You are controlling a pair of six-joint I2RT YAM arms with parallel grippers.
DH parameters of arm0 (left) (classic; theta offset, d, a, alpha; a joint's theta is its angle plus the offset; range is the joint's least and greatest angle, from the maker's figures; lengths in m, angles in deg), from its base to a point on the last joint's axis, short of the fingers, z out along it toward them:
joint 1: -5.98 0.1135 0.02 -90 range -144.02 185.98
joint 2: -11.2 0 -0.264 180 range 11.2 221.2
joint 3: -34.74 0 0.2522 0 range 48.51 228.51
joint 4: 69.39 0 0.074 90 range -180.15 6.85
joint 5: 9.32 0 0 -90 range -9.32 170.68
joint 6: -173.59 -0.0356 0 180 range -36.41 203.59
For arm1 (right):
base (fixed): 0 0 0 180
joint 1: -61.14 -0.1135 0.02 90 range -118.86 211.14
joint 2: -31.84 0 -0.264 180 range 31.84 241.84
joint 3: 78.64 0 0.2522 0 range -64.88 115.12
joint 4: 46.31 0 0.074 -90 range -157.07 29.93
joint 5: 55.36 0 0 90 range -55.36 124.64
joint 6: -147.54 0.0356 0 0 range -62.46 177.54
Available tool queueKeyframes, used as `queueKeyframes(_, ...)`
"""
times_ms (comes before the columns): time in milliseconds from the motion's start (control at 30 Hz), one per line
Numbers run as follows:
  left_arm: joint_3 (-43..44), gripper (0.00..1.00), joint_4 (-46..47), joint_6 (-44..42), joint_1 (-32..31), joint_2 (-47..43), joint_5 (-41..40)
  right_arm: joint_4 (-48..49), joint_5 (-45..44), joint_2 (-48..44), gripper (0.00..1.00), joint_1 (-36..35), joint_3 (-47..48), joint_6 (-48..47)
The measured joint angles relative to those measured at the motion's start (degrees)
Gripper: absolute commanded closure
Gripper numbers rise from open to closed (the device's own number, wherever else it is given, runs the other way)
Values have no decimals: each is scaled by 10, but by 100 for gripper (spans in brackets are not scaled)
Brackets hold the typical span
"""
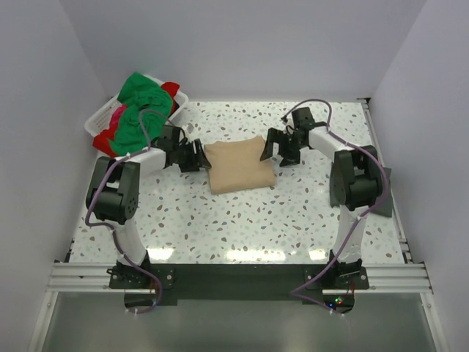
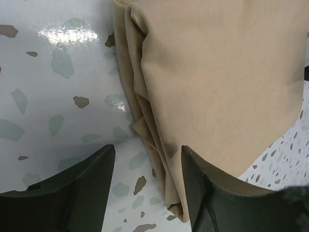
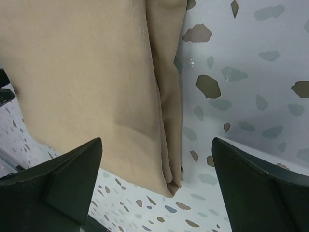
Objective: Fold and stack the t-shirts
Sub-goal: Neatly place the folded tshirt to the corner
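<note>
While both reach inward, low over the bench [image 1: 220, 220], the left hand [image 1: 195, 156] stands partly open and the right hand [image 1: 270, 152] wide open, both empty, flanking the folded tan t-shirt [image 1: 238, 167] between them.

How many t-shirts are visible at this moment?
4: the tan t-shirt folded on the table; the dark grey-green one folded at far right, under the right arm; the green t-shirt and red t-shirt heaped in the white basket at far left. More may be hidden underneath.

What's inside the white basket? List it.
The white basket holds a heaped bright green shirt with red cloth showing at its edges. Anything beneath them is covered.
</note>
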Motion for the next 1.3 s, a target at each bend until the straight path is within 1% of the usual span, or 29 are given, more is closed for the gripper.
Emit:
queueKeyframes(133,-6,49,20,6,-1,1,10,26,31,0,2,4,-20,1)
queueKeyframes(233,-7,57,33,10,-1,7,16,53,54,5,3,6,-24,4)
queueKeyframes(267,-7,62,37,10,-1,12,16,64,60,9,3,7,-24,5)
queueKeyframes(367,-7,68,41,11,-1,26,17,91,86,29,4,9,-25,10)
queueKeyframes(533,-7,71,50,14,-1,35,27,120,112,38,7,11,-27,20)
queueKeyframes(600,-7,73,52,14,-1,37,29,132,118,40,9,12,-31,23)
queueKeyframes(800,-7,74,56,14,-1,40,35,160,138,53,17,10,-32,31)
queueKeyframes(867,-7,74,57,14,-1,41,37,170,147,59,25,7,-30,34)
queueKeyframes(900,-7,74,58,14,-1,42,38,173,147,61,32,5,-29,37)
queueKeyframes(1100,-7,72,62,11,0,44,44,191,149,77,57,-11,-29,46)
queueKeyframes(1133,-7,69,62,9,0,44,46,191,146,80,67,-14,-29,47)
queueKeyframes(1200,-7,61,64,7,0,44,51,192,142,83,82,-20,-29,49)
queueKeyframes(1233,-7,54,66,7,-1,44,55,191,141,86,96,-21,-29,51)
queueKeyframes(1267,-6,52,68,7,-1,44,62,190,140,87,100,-23,-29,51)
queueKeyframes(1300,-5,50,69,6,-1,44,67,188,140,88,100,-25,-29,54)
